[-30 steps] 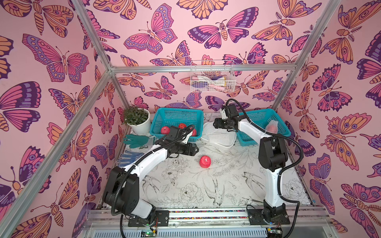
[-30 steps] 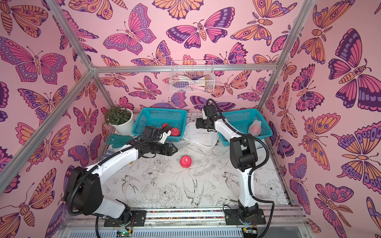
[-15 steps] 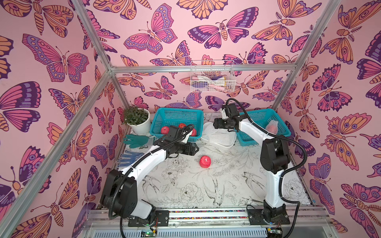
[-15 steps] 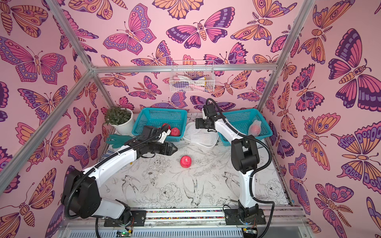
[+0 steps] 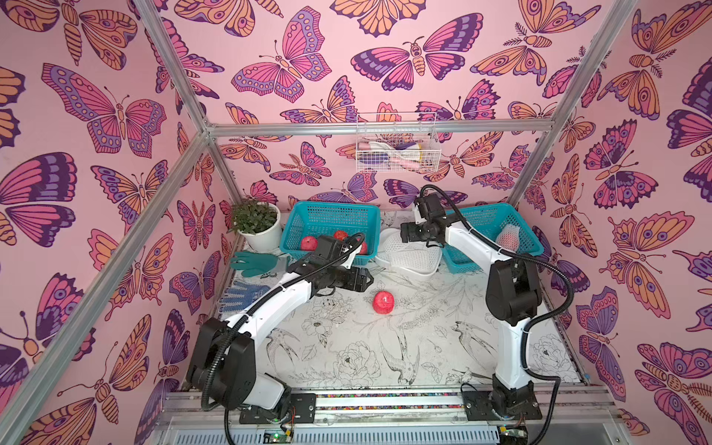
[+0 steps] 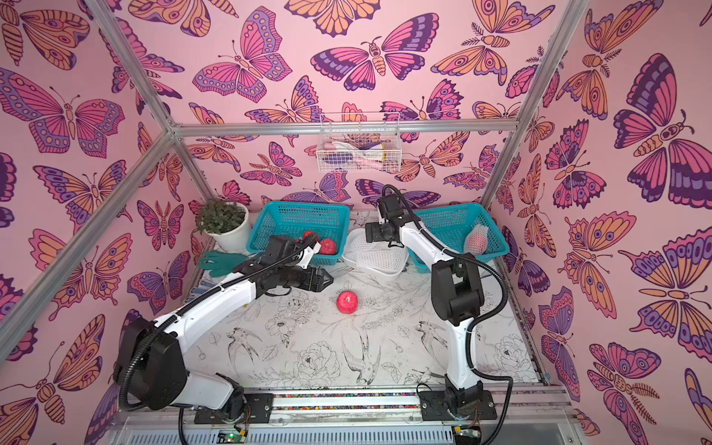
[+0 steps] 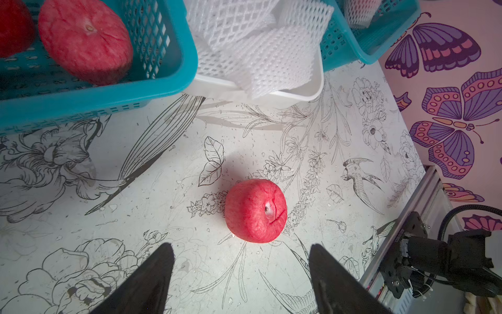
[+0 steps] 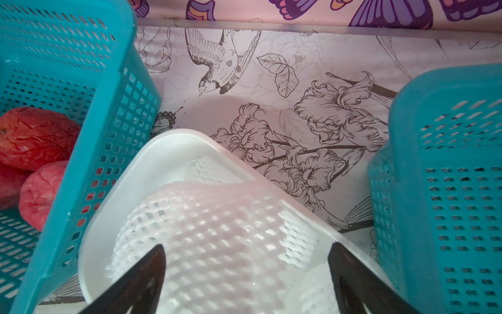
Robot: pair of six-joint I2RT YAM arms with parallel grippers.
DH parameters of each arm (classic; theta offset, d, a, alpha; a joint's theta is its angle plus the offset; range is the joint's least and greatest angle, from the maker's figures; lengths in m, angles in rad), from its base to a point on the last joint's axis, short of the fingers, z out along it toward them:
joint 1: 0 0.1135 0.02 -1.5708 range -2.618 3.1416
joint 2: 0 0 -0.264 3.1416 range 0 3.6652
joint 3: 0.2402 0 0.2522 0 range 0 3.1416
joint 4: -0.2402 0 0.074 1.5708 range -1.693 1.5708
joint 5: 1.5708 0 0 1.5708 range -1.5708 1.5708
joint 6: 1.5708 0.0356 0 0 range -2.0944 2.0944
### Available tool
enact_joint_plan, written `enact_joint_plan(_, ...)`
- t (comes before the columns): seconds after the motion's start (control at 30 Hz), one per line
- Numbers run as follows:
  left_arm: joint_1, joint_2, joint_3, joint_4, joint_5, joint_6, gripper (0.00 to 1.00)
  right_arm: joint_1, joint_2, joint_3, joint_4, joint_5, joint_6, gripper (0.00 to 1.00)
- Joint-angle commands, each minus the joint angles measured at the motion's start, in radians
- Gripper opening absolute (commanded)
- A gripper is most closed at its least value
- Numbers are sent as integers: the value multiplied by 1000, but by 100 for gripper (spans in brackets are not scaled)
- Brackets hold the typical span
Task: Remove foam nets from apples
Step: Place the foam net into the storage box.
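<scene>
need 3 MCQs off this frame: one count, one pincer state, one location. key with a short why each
1. How many netted apples show in the teal basket beside the right arm?
A) none
B) one
C) three

2. The left pincer is:
A) open and empty
B) shut on an apple
C) shut on a net

3. The bare apple outside the baskets lies:
A) in that teal basket
B) on the table, ahead of the left pincer
C) clamped between the left pincer's tips

Key:
1 B: both top views show a single netted one there.
2 A: the left wrist view shows its tips wide apart with nothing between them.
3 B: it rests on the table, clear of both tips.
</scene>
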Motion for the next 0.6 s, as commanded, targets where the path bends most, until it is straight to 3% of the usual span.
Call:
enact_joint_plan(0.0,-6,-12,-4,-6,-13,-4,80,39,-2,70,-49,80,-70,94)
enact_joint_plan(0.57,-9,-14,-9,-7,-10,-5,80,49,-19,42,-52,158,-69,95)
